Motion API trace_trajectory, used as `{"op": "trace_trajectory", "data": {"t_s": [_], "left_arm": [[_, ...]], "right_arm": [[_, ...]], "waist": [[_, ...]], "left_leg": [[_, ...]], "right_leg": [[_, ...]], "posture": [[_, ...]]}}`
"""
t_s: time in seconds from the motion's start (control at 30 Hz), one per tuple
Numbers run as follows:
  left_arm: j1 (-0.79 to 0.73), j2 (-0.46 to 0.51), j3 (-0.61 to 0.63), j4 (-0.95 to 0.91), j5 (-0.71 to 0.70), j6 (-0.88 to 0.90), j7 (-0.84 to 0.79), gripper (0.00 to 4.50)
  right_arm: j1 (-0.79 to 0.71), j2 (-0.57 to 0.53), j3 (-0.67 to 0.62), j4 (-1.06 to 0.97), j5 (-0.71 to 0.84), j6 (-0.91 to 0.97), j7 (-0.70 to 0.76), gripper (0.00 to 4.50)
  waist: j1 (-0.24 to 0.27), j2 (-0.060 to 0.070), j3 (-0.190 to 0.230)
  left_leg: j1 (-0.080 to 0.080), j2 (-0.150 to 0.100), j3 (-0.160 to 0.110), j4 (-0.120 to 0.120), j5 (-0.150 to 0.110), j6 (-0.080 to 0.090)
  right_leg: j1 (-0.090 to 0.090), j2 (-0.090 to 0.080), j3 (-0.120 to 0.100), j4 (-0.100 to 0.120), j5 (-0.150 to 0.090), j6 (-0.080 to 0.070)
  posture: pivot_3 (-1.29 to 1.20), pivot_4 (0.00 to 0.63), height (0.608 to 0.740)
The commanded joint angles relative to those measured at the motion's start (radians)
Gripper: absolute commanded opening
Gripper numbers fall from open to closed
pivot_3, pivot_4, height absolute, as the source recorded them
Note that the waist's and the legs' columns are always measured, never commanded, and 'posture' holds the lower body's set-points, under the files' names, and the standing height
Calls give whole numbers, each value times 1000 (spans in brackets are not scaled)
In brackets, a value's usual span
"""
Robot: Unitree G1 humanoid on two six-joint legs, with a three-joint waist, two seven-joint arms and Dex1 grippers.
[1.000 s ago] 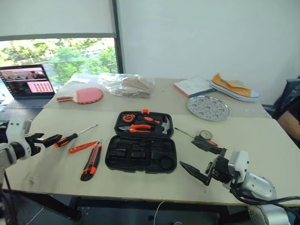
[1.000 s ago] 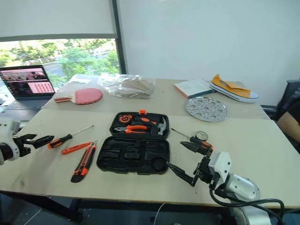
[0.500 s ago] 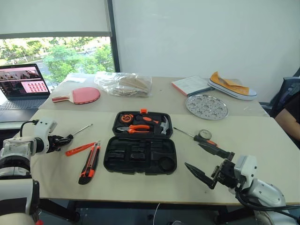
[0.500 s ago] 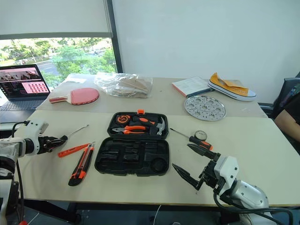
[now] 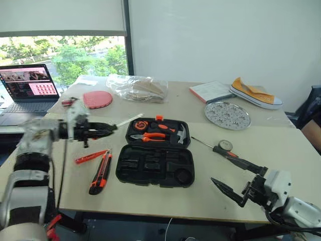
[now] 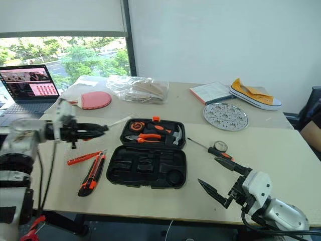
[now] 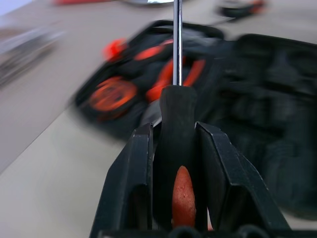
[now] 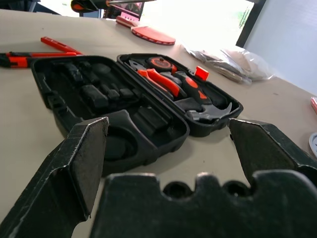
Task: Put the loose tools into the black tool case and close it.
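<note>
- Left wrist view has the black-and-orange-handled screwdriver [image 7: 177, 163] clamped by its handle between the left gripper's [image 7: 174, 148] two black fingers, with the thin steel shaft running straight out past the fingertips toward the open case.
- From the head camera, that screwdriver [image 5: 118, 123] is held above the table, its long axis near level, tip pointing to the robot's right at the far left corner of the case's far half.
- The flat black plastic tool case [image 5: 155, 164] lies open on the beige wooden table [image 5: 150, 196]; its far half holds orange-handled pliers [image 5: 150, 136] and a small steel-headed hammer [image 5: 179, 134], and its near half shows bare moulded slots.
- Left of the case, a slim all-orange screwdriver [image 5: 91, 156] lies slanted on the table, just beside a long orange-and-black utility knife [image 5: 100, 172] whose long axis runs front to back.
- Right of the case, another black-and-orange screwdriver [image 5: 216, 148] lies at a slant, shaft pointing toward the case, touching or just beside a small round object [image 5: 225, 145].
- The right gripper [image 5: 239, 181] hovers near the table's front right edge, fingers spread wide and holding nothing.
</note>
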Motion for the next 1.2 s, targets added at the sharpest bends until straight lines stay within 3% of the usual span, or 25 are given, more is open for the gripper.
{"op": "trace_trajectory", "data": {"t_s": [0.03,0.23,0.97,1.03,1.2], "left_arm": [[-6,-41,-81,-121,54,37,26,849],[-7,-84,-222,-58,242,-57,133,849],[-37,-109,-275,-17,368,-59,233,849],[-37,-113,-276,-10,368,-91,234,1863],[-9,-136,-177,-52,244,-155,234,3437]], "right_arm": [[2,-3,-30,-2,14,-27,12,4500],[25,22,-22,-37,7,-26,-9,4500],[31,40,5,-41,-3,-23,-12,4500],[28,40,11,-39,-5,-21,-11,4500],[41,39,12,-38,1,-23,-5,4500]], "waist": [[-7,0,0],[-20,0,0],[-3,0,0],[-3,1,0],[7,2,-1]], "left_leg": [[0,0,0,0,0,0],[2,2,4,1,-3,5],[2,2,4,2,-2,4],[2,2,4,2,-2,4],[5,1,3,3,-4,8]], "right_leg": [[0,0,1,0,0,0],[0,2,5,1,0,1],[0,2,5,1,0,1],[0,2,5,1,0,1],[2,0,5,1,0,1]], "posture": [[0,150,740],[0,150,740],[0,150,740],[0,150,740],[0,150,740]]}}
